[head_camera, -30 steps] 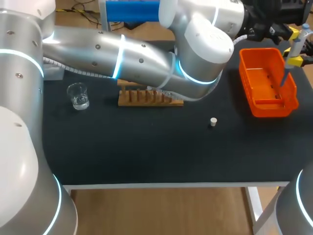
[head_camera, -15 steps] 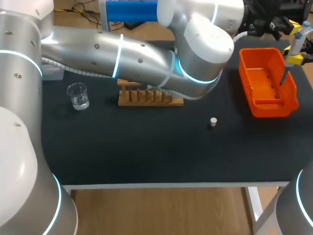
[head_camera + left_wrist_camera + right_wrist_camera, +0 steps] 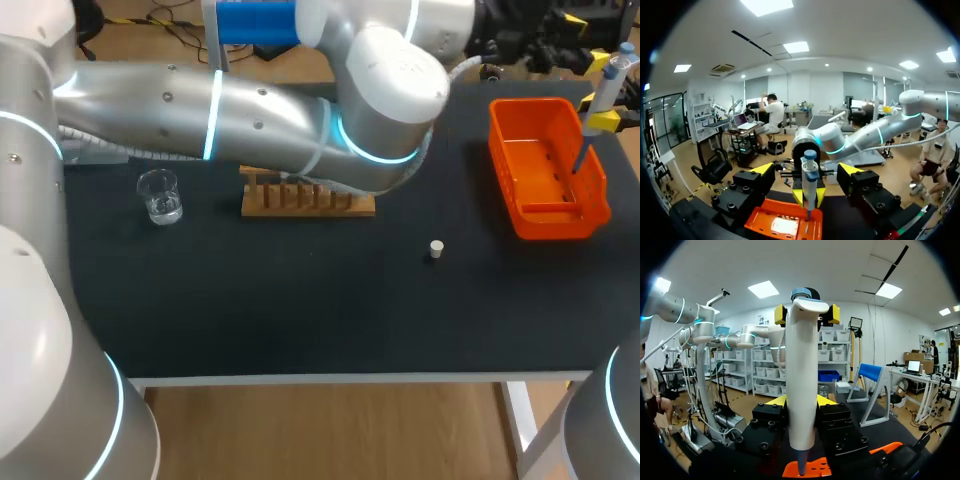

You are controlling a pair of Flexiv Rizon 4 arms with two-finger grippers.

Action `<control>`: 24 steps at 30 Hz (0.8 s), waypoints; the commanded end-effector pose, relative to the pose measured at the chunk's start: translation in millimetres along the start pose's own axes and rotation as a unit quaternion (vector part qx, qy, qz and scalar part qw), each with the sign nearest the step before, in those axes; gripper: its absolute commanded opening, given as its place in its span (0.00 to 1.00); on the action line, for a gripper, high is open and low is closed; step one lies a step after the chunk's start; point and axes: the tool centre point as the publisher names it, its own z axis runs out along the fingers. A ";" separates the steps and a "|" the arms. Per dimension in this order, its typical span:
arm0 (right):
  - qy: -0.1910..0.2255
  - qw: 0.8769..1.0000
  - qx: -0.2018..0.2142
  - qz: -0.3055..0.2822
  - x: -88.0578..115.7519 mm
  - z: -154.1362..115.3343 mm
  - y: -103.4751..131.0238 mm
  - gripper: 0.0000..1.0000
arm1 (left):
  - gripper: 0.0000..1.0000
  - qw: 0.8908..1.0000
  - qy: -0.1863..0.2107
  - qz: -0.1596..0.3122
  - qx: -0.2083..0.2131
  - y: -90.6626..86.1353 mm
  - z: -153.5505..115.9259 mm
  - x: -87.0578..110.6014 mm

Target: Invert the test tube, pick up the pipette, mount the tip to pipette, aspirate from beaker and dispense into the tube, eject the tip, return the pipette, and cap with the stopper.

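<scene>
Holding the pipette (image 3: 610,85) tight, my right claw (image 3: 604,121) sits at the far right of the head view, near the top. The pipette stands upright, and its thin end points down into the orange bin (image 3: 500,150). My left arm reaches across the top of the frame. My left claw (image 3: 805,170) is spread wide with nothing in it, and the pipette is just ahead of it. So the pipette is picked up and not yet put back. I cannot tell if this is the step of putting the tip on or dropping it off. The beaker (image 3: 160,195) with clear water stands at the left. The wooden rack (image 3: 305,198) is in the middle, partly behind my left arm, and I cannot see the tube. The small stopper (image 3: 436,249) lies alone on the black table (image 3: 300,300), so I think capping is not done.
</scene>
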 end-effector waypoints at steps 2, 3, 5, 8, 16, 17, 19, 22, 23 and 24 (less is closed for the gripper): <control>0.002 1.000 0.001 0.000 -1.0 -1.6 0.7 0.00 | 1.00 0.998 0.015 0.002 0.065 12.4 -60.4 -3.4; 0.002 1.000 0.001 0.000 -1.0 -1.6 0.7 0.00 | 1.00 0.997 0.014 0.002 0.071 14.9 -71.9 -3.5; 0.002 1.000 0.001 0.000 -1.0 -1.6 0.7 0.00 | 1.00 0.997 0.014 0.004 0.072 18.1 -85.8 -2.3; 0.002 1.000 0.001 0.000 -1.0 -1.6 0.7 0.00 | 1.00 0.997 0.016 -0.001 0.078 25.3 -102.6 0.5; 0.002 1.000 0.001 0.000 -1.0 -1.6 0.7 0.00 | 1.00 0.994 0.020 -0.012 0.107 53.8 -147.6 16.6; 0.002 1.000 0.001 0.000 -1.0 -1.6 0.7 0.00 | 1.00 0.994 0.019 -0.012 0.111 57.5 -153.6 19.4; 0.002 1.000 0.001 0.000 -1.0 -1.6 0.7 0.00 | 1.00 0.993 0.013 -0.015 0.114 65.6 -165.1 25.1; 0.002 1.000 0.001 0.000 -1.0 -1.6 0.7 0.00 | 1.00 0.992 0.001 -0.017 0.123 78.4 -182.5 33.7; 0.002 1.000 0.001 0.000 -1.0 -1.6 0.7 0.00 | 1.00 0.992 -0.002 -0.015 0.129 82.0 -188.0 36.8; 0.002 1.000 0.001 0.000 -1.0 -1.6 0.7 0.00 | 1.00 0.991 -0.004 -0.016 0.130 84.7 -191.6 38.7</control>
